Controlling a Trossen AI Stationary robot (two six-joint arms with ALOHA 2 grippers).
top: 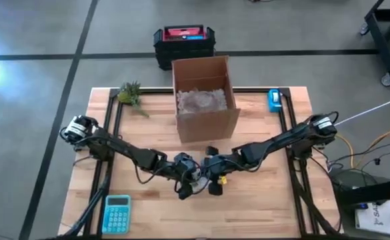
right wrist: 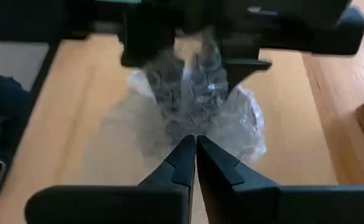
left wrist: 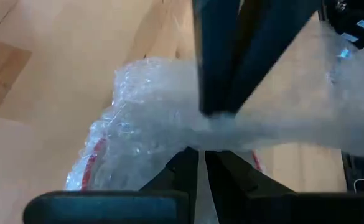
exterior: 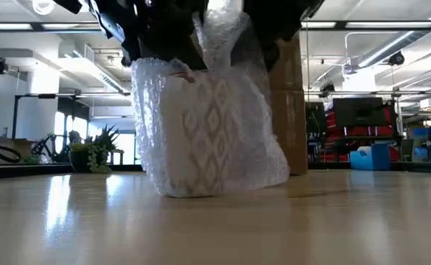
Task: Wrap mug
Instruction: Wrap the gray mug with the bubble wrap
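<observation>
- The mug (exterior: 211,132), pale with a diamond pattern, stands upright on the bench (top: 261,207) near its front middle, already sheathed in bubble wrap (exterior: 152,118) that bunches to a peak above the rim.
- The left claw (top: 185,192) and the right claw (top: 215,188) meet over the bundle, close beside each other; both reach in from their own sides so the gathered top can be pinched from two directions.
- In the left wrist view the fingers are drawn together on a fold of the wrap, clamping it; this looks meant to keep the sheet from springing open.
- In the right wrist view the fingertips are likewise closed tight, but with none of the film between them.
- The wrap flares out at the base on the bench, so the bottom seems loosely tucked rather than sealed.
- An open cardboard box (top: 205,100) lined with more wrap waits behind the bundle, probably the destination once the wrap holds.
- A calculator (top: 117,214) and a small plant (top: 131,93) lie well apart, out of the working area.
</observation>
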